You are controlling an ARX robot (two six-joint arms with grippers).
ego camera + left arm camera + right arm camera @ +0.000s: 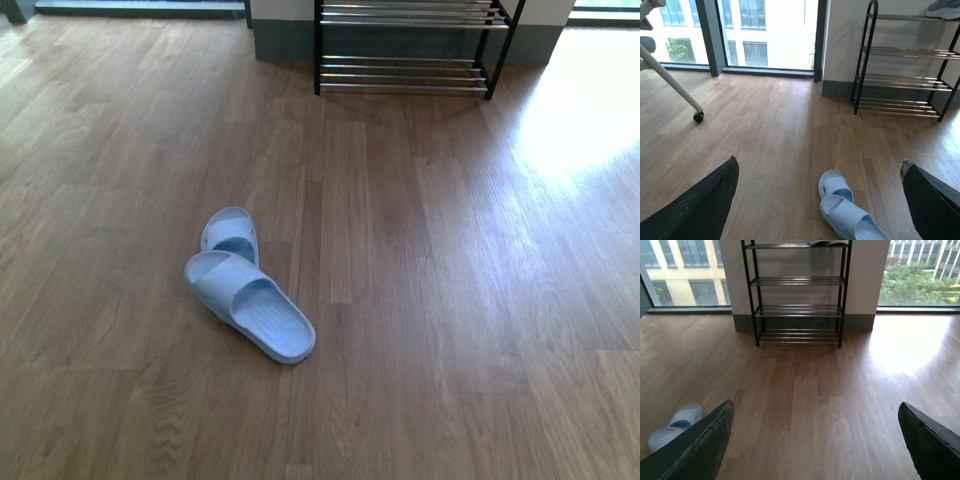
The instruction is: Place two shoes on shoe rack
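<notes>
front view: two pale blue slides (250, 300) are lying on the wood floor (450, 300), left of centre, touching each other, the nearer one angling across the farther one; the rack (405, 75) is standing well apart from them against the far wall, its chrome bars catching light.

left wrist view: the left claw (818, 162) is hanging released, its dark fingers (700, 205) spreading wide and grasping nothing; the slides (845, 212) are lying on the floor ahead of it; the rack (905, 75) is standing by the wall, a grey sneaker (945, 9) sitting on its top tier; a castor (698, 116) is resting near the window (765, 30).

right wrist view: the right claw (816, 405) is hanging released and grasping nothing; the slides (675, 425) are peeking out beside one finger (700, 450); the rack (799, 295) is standing ahead, well apart.
</notes>
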